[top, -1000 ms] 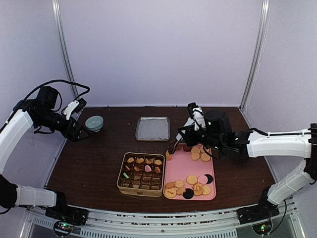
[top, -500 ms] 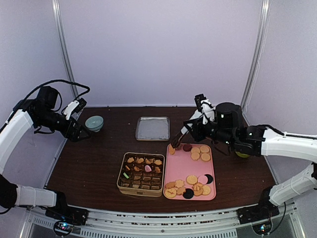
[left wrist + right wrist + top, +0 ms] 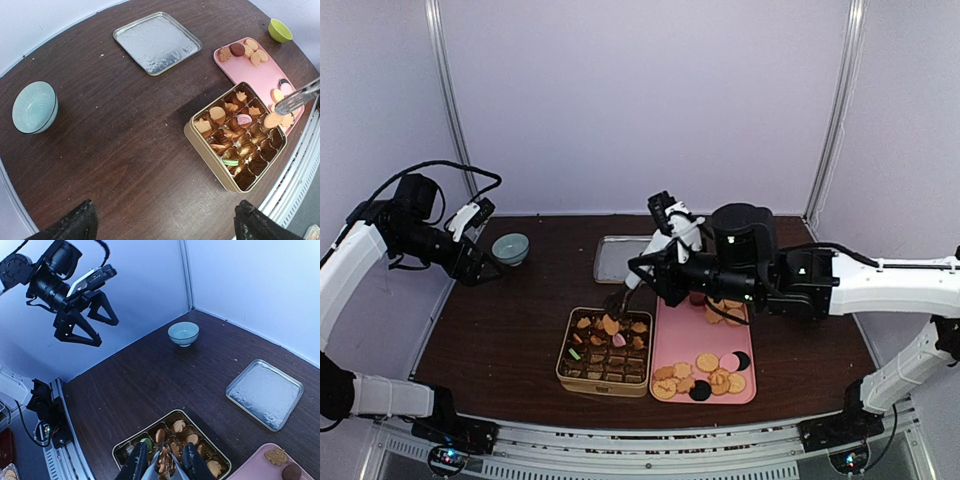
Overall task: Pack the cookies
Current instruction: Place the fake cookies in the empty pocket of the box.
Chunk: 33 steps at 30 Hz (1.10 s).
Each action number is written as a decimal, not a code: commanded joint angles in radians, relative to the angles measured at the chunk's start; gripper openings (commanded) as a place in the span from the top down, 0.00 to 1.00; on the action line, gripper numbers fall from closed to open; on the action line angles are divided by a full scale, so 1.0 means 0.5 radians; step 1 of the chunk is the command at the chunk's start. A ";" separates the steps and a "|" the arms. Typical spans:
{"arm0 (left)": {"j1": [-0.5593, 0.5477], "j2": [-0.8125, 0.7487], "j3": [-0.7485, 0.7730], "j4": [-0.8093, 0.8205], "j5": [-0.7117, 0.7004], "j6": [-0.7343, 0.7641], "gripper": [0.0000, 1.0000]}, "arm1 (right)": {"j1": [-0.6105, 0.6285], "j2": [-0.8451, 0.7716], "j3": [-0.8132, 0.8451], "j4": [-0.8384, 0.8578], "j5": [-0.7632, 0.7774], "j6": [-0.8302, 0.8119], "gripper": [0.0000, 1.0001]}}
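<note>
- Cookies (image 3: 707, 362) lie on the pink tray (image 3: 672, 345); more sit in the gold tin (image 3: 210, 160) just left of it.
- One round tan cookie (image 3: 273, 120) hangs in the metal tongs (image 3: 300, 96) above the tin, so the cups lie straight down.
- The right fingers (image 3: 137, 462) are clamped on the tongs.
- The left fingers (image 3: 75, 225) are wide apart, far off by the blue bowl (image 3: 510, 247).
- The brown worktop (image 3: 500, 340) is flat, with room around the tin.

I saw the tin (image 3: 600, 386) at near centre with the tray (image 3: 682, 340) just beside it on its right, cookies (image 3: 708, 362) in both. The lid (image 3: 620, 262) lay farther back, the bowl (image 3: 510, 248) far left, tongs (image 3: 299, 96) above the tin.
</note>
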<state>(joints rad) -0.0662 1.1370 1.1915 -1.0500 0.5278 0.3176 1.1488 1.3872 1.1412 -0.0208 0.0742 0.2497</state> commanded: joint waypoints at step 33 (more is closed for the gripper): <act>0.016 -0.042 -0.027 -0.014 0.017 0.055 0.02 | 0.255 0.593 0.437 -0.130 0.159 -0.261 0.92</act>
<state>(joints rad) -0.0662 1.1347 1.1854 -1.0660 0.5278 0.3317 1.2720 1.6764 1.3354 -0.0799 0.1127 0.1478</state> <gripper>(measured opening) 0.977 0.214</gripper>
